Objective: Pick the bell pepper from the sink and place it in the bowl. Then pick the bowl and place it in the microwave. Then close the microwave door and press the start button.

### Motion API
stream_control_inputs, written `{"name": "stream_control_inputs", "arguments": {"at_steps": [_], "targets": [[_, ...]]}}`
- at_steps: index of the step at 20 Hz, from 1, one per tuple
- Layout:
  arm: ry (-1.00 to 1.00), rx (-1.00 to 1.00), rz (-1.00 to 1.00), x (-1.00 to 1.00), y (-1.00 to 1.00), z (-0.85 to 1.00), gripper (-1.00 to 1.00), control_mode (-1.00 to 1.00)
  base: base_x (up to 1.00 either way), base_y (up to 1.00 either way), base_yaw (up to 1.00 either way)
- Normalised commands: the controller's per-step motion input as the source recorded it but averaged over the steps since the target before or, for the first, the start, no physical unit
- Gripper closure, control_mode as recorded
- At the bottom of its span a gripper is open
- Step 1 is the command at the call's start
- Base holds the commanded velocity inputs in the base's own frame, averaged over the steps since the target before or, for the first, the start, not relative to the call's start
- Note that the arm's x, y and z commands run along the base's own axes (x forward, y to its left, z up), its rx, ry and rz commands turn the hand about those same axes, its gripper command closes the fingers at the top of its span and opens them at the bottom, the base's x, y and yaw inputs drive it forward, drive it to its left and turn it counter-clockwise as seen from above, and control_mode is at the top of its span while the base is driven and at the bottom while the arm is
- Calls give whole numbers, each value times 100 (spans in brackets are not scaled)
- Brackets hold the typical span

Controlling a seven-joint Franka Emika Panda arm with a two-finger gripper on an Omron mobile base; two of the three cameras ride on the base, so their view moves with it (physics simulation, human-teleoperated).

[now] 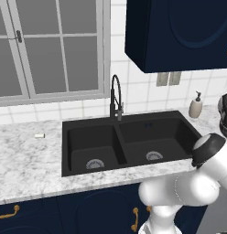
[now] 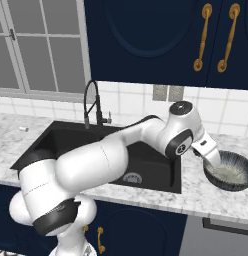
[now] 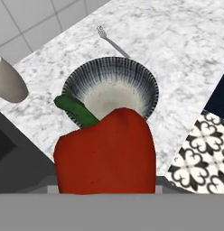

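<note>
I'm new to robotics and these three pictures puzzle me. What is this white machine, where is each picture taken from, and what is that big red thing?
The white machine is a robot arm on a rolling base in a computer-drawn kitchen. Two pictures come from cameras on the base, behind the arm to its left and right; both look down at the black sink in the marble counter. The third comes from a camera on the hand, looking along the gripper. The red thing is a bell pepper, close to that lens and apparently held in the gripper. Beyond it stands a ribbed bowl, with a fork and a soap bottle on the counter nearby. The pepper hangs just short of the bowl.
</note>
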Motion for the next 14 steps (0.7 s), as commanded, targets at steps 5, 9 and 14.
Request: {"name": "stream_control_inputs", "arguments": {"at_steps": [5, 9, 14], "targets": [[0, 3, 0, 29, -38, -14, 100, -100, 0, 0, 0], [0, 1, 0, 24, -26, -31, 100, -100, 0, 0, 0], [0, 1, 0, 24, -34, -24, 100, -100, 0, 0, 0]]}}
